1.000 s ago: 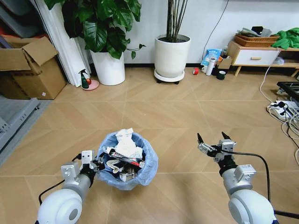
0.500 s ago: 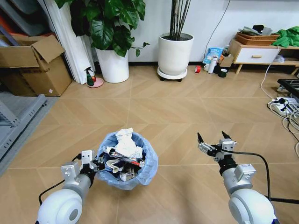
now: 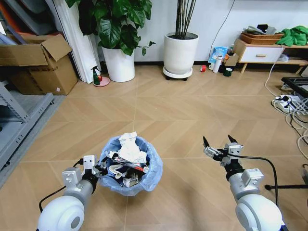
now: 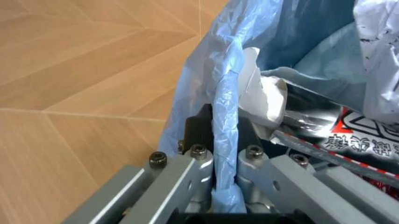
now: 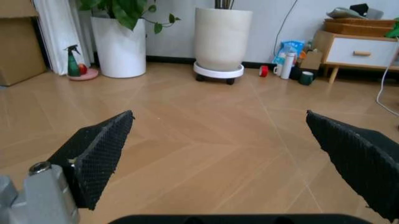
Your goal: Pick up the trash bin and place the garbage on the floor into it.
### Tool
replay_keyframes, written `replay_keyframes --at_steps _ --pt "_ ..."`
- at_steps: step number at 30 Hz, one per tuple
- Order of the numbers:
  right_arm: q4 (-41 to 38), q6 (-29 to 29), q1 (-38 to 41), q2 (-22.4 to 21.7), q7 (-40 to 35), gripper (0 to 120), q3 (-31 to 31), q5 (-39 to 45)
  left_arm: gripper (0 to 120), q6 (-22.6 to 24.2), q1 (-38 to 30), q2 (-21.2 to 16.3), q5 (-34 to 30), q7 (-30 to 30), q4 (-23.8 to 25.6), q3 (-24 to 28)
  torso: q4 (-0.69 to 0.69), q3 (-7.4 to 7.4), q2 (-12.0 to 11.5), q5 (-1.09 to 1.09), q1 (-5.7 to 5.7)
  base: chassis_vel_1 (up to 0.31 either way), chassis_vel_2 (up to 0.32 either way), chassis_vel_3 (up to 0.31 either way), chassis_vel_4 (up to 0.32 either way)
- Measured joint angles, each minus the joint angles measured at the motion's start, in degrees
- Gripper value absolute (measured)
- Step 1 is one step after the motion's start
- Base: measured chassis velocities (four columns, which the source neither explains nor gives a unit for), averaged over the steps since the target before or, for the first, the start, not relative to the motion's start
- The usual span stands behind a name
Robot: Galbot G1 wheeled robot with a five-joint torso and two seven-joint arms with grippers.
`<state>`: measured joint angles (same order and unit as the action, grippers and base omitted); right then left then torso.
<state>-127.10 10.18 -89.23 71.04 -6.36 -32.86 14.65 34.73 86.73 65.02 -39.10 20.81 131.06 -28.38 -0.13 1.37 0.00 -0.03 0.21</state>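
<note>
The trash bin [image 3: 130,166], lined with a crinkly light-blue bag, hangs above the floor [image 3: 183,120] at the lower left of the head view. It holds garbage [image 3: 127,156]: white tissues, a red wrapper and silvery bits. My left gripper [image 3: 100,169] is shut on the bin's left rim. In the left wrist view its fingers [image 4: 249,151] pinch the blue bag and rim [image 4: 224,130]. My right gripper [image 3: 219,143] hovers open to the right of the bin, holding nothing. Its two black pads [image 5: 103,149] stand far apart over bare tiles.
Two big white plant pots [image 3: 181,52] stand at the far wall. Cardboard boxes [image 3: 36,65] and a metal rack sit at the left. A low cabinet [image 3: 262,54], bottles and mugs [image 3: 217,63] are at the back right. Cables and a power strip [image 3: 288,103] lie on the right.
The whole head view has shifted: the pots and boxes slid a little right, the cabinet a little left, and all farther off, so the camera moved. Both grippers and the bin keep their places relative to me.
</note>
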Motion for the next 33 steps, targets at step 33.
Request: replay_keyframes --at_steps 33 --pt "1.4 -3.0 -0.4 0.9 0.6 100 -0.4 -0.4 0 -0.5 -1.9 1.4 -4.0 9.7 -7.0 -0.4 0.01 0.01 0.0 -0.01 0.01 0.065 -0.066 -0.07 0.065"
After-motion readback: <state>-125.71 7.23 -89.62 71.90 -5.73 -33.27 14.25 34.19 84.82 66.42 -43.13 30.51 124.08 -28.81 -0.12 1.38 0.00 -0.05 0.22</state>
